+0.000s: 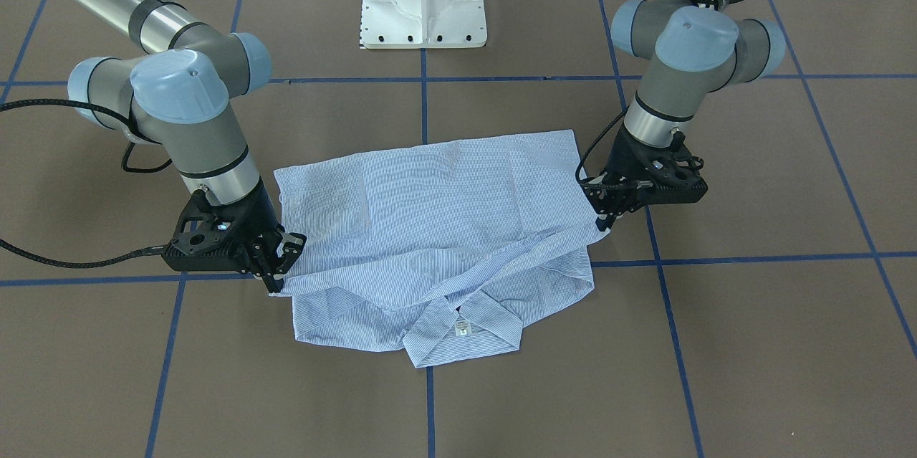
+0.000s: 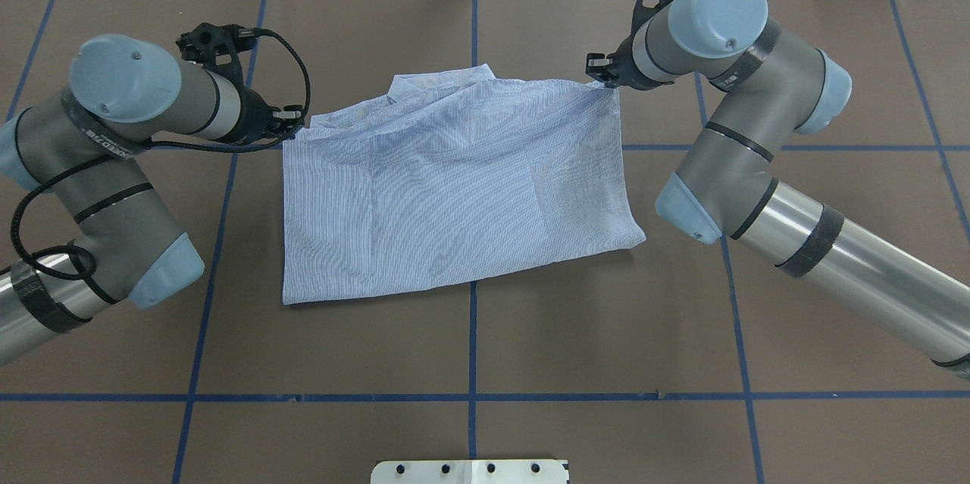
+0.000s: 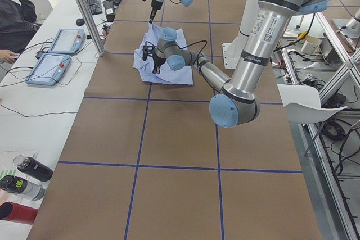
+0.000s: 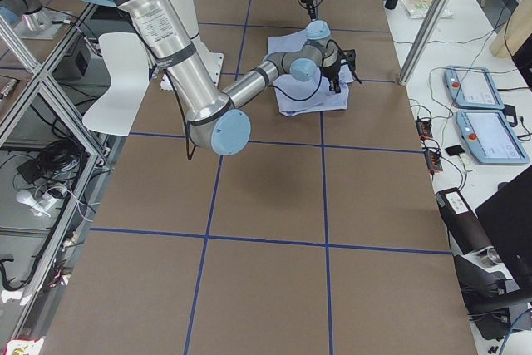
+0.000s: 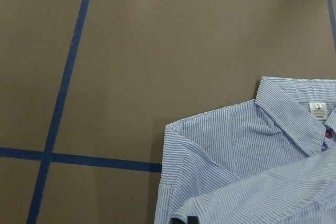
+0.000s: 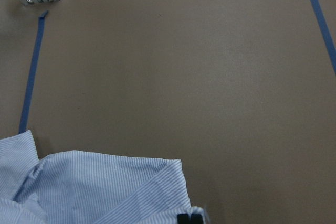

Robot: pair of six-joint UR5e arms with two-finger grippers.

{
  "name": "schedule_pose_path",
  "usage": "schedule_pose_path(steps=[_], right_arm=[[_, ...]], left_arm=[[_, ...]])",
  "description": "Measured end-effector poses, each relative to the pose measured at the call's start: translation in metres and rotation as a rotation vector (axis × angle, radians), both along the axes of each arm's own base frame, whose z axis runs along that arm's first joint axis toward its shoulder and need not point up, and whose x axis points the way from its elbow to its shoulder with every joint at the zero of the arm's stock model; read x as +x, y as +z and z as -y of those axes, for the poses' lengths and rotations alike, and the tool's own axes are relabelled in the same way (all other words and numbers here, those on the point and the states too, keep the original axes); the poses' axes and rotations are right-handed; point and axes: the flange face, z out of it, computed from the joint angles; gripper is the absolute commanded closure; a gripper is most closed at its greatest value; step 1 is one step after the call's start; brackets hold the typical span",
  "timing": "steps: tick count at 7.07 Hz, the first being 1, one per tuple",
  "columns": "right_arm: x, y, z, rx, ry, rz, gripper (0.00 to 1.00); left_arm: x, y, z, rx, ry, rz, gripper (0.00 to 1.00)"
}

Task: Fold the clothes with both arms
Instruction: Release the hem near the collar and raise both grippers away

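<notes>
Jaws of left arm (image 2: 114, 128) and right arm (image 2: 735, 128) pinch shirt (image 2: 455, 196) corners; if you release unevenly, the top layer could skew.

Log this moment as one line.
left arm: jaws shut on shirt corner | right arm: jaws shut on shirt corner | shirt: folded toward collar
</notes>
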Motion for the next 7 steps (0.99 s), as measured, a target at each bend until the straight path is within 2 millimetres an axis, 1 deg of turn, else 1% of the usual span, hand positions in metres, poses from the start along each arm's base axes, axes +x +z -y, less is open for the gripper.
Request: schedule_pose_path(steps=[1, 2, 3, 4, 5, 6, 7], right_arm=[[-0.003, 0.005, 0.000, 0.002, -0.010, -0.008, 0.01], [-0.005, 0.005, 0.000, 0.001, -0.016, -0.010, 0.00], [-0.005, 0.002, 0.002, -0.018, -0.029, -0.010, 0.00], [0.007, -0.003, 0.010, -0.058, -0.066, -0.007, 0.00], [0.029, -0.006, 0.023, -0.081, -0.127, -0.006, 0.00], [0.050, -0.004, 0.033, -0.078, -0.179, -0.017, 0.00], [0.064, 0.001, 0.040, -0.069, -0.204, -0.030, 0.00]], left_arm=[[0.006, 0.010, 0.005, 0.003, 0.001, -0.003, 0.01], [0.007, 0.012, 0.005, 0.007, 0.003, -0.008, 0.00], [0.005, 0.007, 0.002, 0.025, 0.029, -0.015, 0.00], [-0.005, -0.001, -0.007, 0.061, 0.096, -0.026, 0.00], [-0.016, -0.004, -0.023, 0.085, 0.169, -0.046, 0.00], [-0.022, -0.004, -0.036, 0.092, 0.211, -0.064, 0.00], [-0.024, -0.001, -0.049, 0.092, 0.235, -0.071, 0.00]])
